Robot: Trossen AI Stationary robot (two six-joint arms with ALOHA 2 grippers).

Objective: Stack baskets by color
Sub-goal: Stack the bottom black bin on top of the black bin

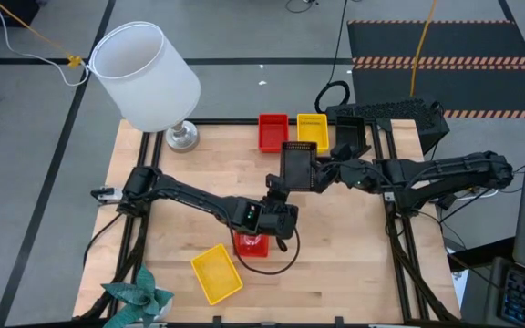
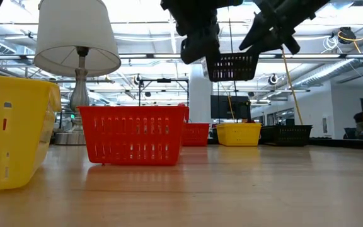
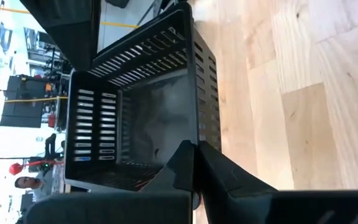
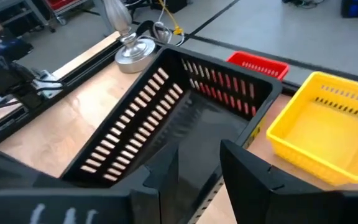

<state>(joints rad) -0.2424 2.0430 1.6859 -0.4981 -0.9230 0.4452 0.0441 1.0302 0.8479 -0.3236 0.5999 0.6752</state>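
A black basket (image 1: 297, 164) hangs in the air above the middle of the table, lifted clear in the low view (image 2: 232, 66). My left gripper (image 1: 279, 187) is shut on it from the near-left. My right gripper (image 1: 328, 173) is part open around its wall at the right. A red basket (image 1: 252, 244) stands on its base under my left arm. A yellow basket (image 1: 217, 273) sits on the table nearer the front. At the far edge a red basket (image 1: 272, 130), a yellow basket (image 1: 313, 130) and a black basket (image 1: 349, 137) stand in a row. My left gripper pinches the rim of one basket wall (image 3: 188, 149) between its two shut fingers, coming at it slanting down. The basket is lifted clear of the table and shows turned on its side in the left wrist view. My right gripper straddles a wall of the black basket near a corner (image 4: 229, 155), one finger (image 4: 166, 171) inside the basket and the other finger (image 4: 247, 168) outside. The fingers come slanting down from the table's right. The basket's opening faces up toward the wrist camera.
A white lampshade (image 1: 149, 77) on a metal lamp base (image 1: 182, 137) stands at the far left corner. A green plant (image 1: 135, 296) sits at the near left corner. Dark equipment (image 1: 390, 114) lies beyond the far right edge.
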